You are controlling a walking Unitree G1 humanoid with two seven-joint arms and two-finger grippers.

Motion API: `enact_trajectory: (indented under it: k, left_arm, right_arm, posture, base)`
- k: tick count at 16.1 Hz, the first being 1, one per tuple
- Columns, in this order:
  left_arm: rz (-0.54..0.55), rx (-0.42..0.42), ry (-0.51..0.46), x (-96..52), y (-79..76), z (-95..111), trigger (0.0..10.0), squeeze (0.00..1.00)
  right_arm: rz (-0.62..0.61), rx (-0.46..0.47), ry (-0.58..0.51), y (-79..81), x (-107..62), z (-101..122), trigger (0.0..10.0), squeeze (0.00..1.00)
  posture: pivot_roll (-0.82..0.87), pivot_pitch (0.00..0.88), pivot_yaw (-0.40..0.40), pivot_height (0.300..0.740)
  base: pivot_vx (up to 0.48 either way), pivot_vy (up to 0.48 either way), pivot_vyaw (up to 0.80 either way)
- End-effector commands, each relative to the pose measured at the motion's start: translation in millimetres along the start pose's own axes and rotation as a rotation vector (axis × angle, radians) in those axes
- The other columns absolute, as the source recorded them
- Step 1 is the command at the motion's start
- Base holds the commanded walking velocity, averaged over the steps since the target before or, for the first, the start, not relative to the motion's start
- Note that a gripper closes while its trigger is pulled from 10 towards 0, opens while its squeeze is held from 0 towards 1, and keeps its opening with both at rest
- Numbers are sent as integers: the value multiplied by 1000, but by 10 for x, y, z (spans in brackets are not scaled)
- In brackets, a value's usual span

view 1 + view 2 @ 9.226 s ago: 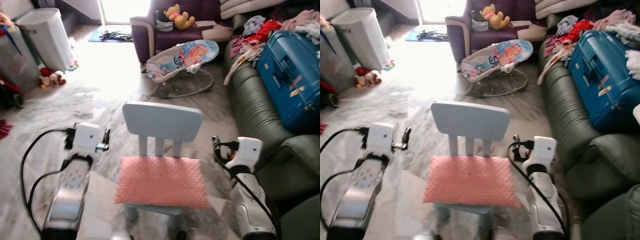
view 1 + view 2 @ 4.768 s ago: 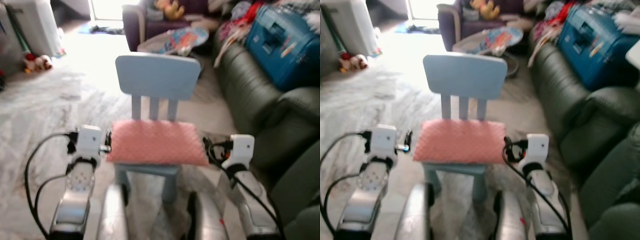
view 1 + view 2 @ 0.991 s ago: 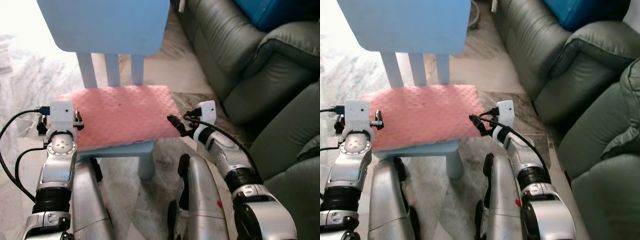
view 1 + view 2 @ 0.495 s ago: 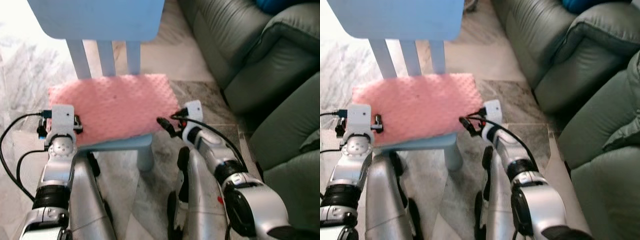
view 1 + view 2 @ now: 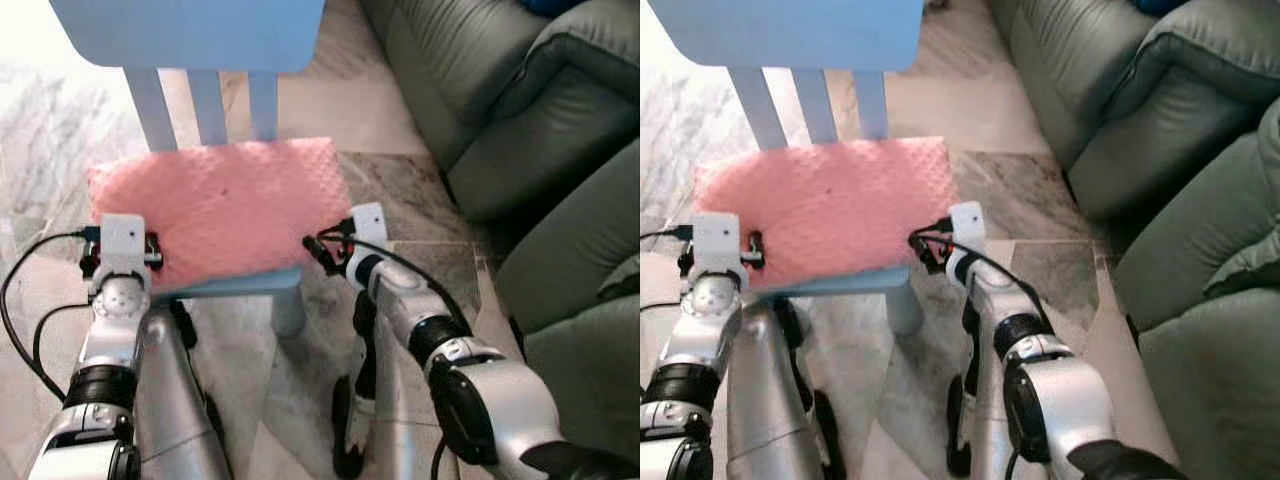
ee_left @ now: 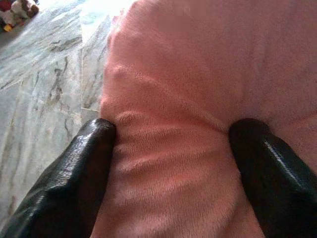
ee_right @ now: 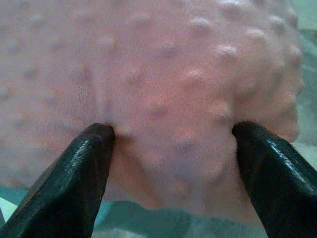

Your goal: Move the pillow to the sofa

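Note:
A pink dotted pillow [image 5: 220, 205] lies flat on the seat of a light blue child's chair [image 5: 190, 30]. My left gripper [image 5: 155, 257] is at the pillow's front left corner. In the left wrist view it [image 6: 171, 134] stands open, and its black fingers [image 6: 84, 163] straddle the pillow's edge and press into the plush. My right gripper [image 5: 318, 250] is at the front right corner. It [image 7: 173, 134] is open too, with the pillow's edge [image 7: 168, 89] bulging between its fingers [image 7: 84, 173].
A dark green leather sofa [image 5: 480, 90] runs along the right, about an arm's length from the chair. Marble floor [image 5: 400, 200] lies between chair and sofa. My own silver legs [image 5: 180, 400] stand just before the chair.
My right gripper has moved down until its fingers straddle the pillow's front right corner. The left gripper has come down to the left corner. The camera has shifted a lot.

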State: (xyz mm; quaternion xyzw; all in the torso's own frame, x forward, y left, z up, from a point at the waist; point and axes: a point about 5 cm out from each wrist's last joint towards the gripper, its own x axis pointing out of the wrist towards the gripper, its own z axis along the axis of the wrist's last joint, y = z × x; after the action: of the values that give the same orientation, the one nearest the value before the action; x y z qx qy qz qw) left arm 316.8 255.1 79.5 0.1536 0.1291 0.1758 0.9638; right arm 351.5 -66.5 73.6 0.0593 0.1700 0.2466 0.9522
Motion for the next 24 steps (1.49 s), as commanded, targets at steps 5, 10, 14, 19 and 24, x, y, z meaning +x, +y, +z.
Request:
enact_trajectory:
  k: [5, 10, 14, 19, 24]
  left_arm:
    - [-26, -21, 94, -62, -105, -323, 0, 0]
    - [-25, -46, 93, -47, -136, -350, 0, 0]
    - [-26, -8, 106, -42, -136, -375, 0, 0]
    - [-28, 2, 112, -43, -178, -391, 0, 0]
    - [-41, 27, 98, 18, -193, -311, 0, 0]
  right_arm:
    - [-18, 27, 46, 28, -3, -113, 0, 0]
    - [-39, 15, 45, -22, -11, -86, 0, 0]
    - [-43, 2, 44, -40, -11, -65, 0, 0]
    - [-50, -13, 57, -65, -27, -94, 0, 0]
    - [-57, -5, 48, -76, -18, -51, 0, 0]
  posture:
    - [143, 285, -153, 412]
    - [135, 280, -162, 412]
    - [133, 276, -168, 412]
    - [126, 259, -172, 412]
    - [123, 217, -172, 412]
  base:
    - [0, 0, 0]
    - [0, 0, 0]
    - [0, 0, 0]
    - [0, 0, 0]
    - [0, 0, 0]
